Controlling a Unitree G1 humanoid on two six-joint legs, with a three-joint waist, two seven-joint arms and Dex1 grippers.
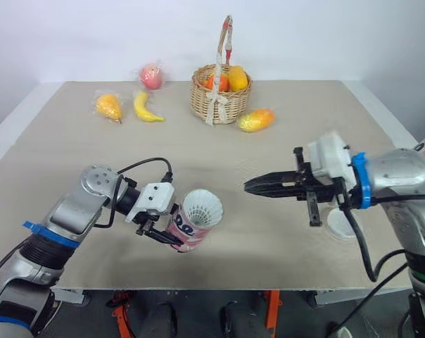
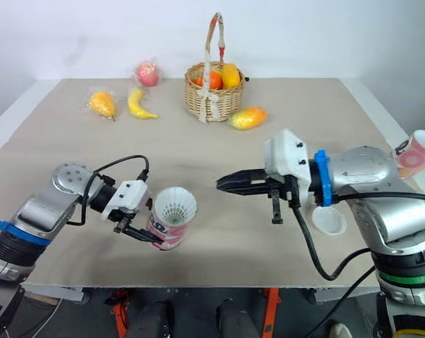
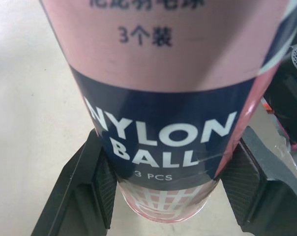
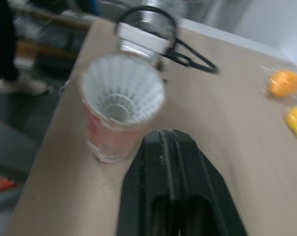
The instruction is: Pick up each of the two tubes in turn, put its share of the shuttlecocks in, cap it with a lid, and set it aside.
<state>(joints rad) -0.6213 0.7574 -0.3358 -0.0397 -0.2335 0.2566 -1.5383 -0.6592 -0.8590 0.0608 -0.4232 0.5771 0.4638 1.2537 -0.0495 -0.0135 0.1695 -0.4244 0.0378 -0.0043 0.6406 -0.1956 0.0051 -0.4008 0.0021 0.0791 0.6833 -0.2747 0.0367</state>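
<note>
Pink-and-navy cardboard shuttlecock tube (image 1: 190,227): low over the near-left part of the beige bench (image 1: 283,134), clamped round its lower body by the left end effector (image 1: 169,236), one black finger (image 3: 97,184) on either side. Base contact with the bench: cannot tell. Long axis tilted, base down toward the left arm, open mouth up and turned toward the robot's right. White nylon shuttlecock skirt (image 1: 203,207) nested at the mouth, about rim-level; count inside not readable.

Out from the mouth, to the robot's right: right end effector (image 1: 250,186), black fingers pressed together, nothing held, tips aimed at the mouth, near but apart, roughly level with it. Along those fingers in the right wrist view: tube mouth just ahead, a little off to one side.

Round white plastic lid (image 2: 329,222): flat on the bench below the right wrist, behind the right fingertips, so the opposite way from the tube. Clearly nearer the right arm; left arm busy holding.

Judging by the fill, probably at the pushing-in step for this tube: needs the right end effector kept closed, brought to the tilted mouth, then pressed in along the tube axis to push the shuttlecock down.

Second pink tube (image 2: 418,152): past the right elbow at the robot's far right, well apart.

Far side of bench: wicker basket of fruit (image 1: 219,95), yellow banana (image 1: 146,108), well clear of both arms
</note>
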